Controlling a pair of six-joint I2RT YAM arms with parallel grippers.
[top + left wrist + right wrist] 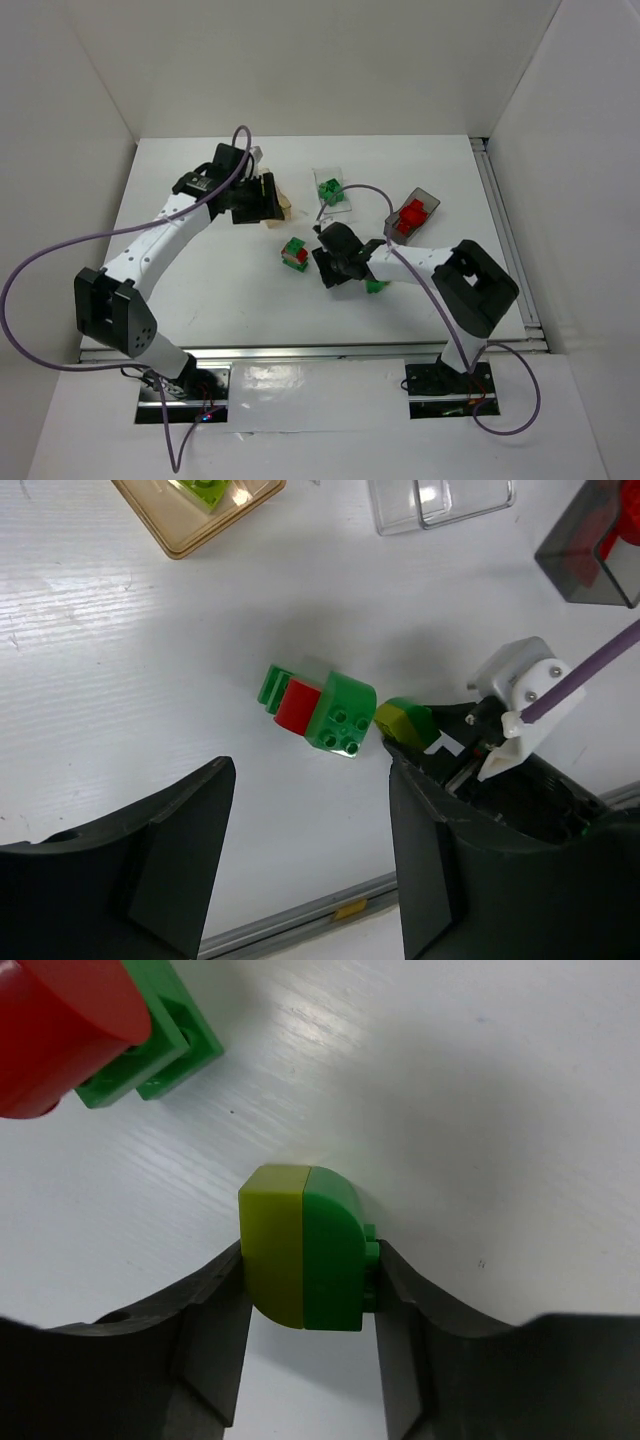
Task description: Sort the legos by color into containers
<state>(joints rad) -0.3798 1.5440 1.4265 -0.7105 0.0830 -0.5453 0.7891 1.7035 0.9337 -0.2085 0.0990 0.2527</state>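
Note:
My right gripper (pixel 310 1253) is shut on a two-colour stack (pixel 305 1250), yellow-green on one side and green on the other, held low over the white table. A red and green stack (pixel 294 253) lies just left of that gripper (pixel 322 262) and also shows in the left wrist view (pixel 320 712). My left gripper (pixel 310 765) is open and empty, hovering by the orange-tan bin (pixel 190 525), which holds a yellow-green brick. The clear bin (pixel 332 190) holds green bricks. The dark grey bin (pixel 415 212) holds red bricks.
A small green brick (pixel 376 286) lies on the table under the right forearm. White walls stand round the table on three sides. A metal rail (pixel 300 925) runs along the table's near edge.

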